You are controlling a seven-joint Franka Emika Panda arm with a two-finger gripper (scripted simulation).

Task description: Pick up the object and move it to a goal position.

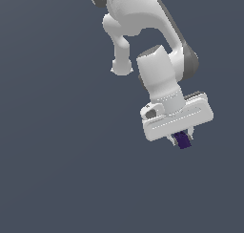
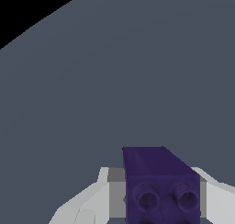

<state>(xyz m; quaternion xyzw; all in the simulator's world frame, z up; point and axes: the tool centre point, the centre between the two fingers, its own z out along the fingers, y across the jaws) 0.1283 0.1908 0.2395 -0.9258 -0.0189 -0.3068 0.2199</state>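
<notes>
here, one tool point(image 1: 181, 140) clamping one purple block point(image 2: 160, 184), one white arm point(image 1: 157, 69)

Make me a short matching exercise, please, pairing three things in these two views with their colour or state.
Things:
1. gripper
2. purple block
3. ground surface

Descriptions:
A. plain grey-blue, nothing lying on it in view
B. white, shut on what it carries
C. dark purple, two round studs on the face toward the wrist camera, held between the fingers

Pairs: 1-B, 2-C, 3-A
</notes>
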